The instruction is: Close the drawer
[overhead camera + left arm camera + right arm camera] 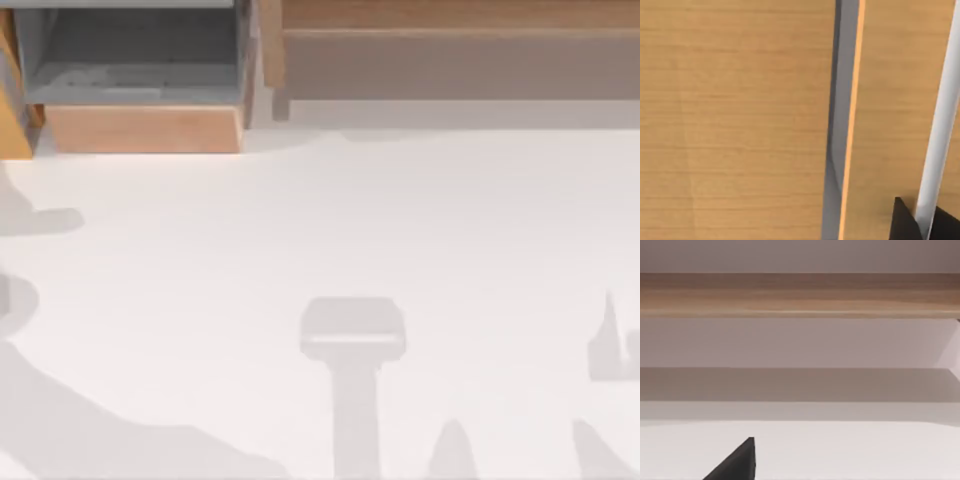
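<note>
1. Light wooden drawer (143, 128) with grey interior: pulled open, far left of white counter (320, 260).
2. Long wooden shelf unit (450, 50): far right.
3. Left gripper (925, 222): dark fingers (902, 222) close against wood panels and a white bar (940, 125); grip cannot be told.
4. Right gripper's one dark finger (737, 462): above counter, facing shelf unit; grip cannot be told.

Drawer (143, 128) front: we are reading no text, label or number on its wood.
Cabinet (735, 120) panels: we are finding no brand, sign or marking on the wood grain.
Shelf (800, 294) edge: we are seeing no lettering.
Table (320, 260) top: we are reading nothing printed on it.
</note>
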Controlling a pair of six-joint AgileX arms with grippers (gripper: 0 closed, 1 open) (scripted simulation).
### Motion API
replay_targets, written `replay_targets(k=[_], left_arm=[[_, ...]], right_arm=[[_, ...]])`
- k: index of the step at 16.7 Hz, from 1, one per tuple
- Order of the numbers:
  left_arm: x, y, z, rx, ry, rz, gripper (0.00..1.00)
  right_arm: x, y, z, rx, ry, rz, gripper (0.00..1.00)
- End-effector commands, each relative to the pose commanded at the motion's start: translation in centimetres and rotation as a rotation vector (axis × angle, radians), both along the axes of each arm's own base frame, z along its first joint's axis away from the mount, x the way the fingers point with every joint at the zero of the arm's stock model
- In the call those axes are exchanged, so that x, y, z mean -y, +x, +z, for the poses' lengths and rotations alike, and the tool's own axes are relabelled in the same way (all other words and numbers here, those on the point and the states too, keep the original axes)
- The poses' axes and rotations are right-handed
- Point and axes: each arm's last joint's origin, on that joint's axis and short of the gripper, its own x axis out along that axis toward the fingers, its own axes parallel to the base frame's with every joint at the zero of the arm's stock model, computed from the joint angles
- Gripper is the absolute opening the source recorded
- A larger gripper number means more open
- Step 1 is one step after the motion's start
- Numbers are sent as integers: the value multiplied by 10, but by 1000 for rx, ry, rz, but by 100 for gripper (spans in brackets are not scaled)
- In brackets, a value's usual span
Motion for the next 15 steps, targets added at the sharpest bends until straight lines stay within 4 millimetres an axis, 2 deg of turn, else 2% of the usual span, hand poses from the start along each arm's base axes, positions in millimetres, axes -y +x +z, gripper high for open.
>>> replay_targets(k=[5,10,15], left_arm=[[1,43,5,15,8,-3,0],[3,47,3,8,5,-4,0],[3,47,3,8,5,-4,38]], right_arm=[[0,0,0,0,0,0,100],[0,0,0,0,0,0,100],[0,0,0,0,0,0,100]])
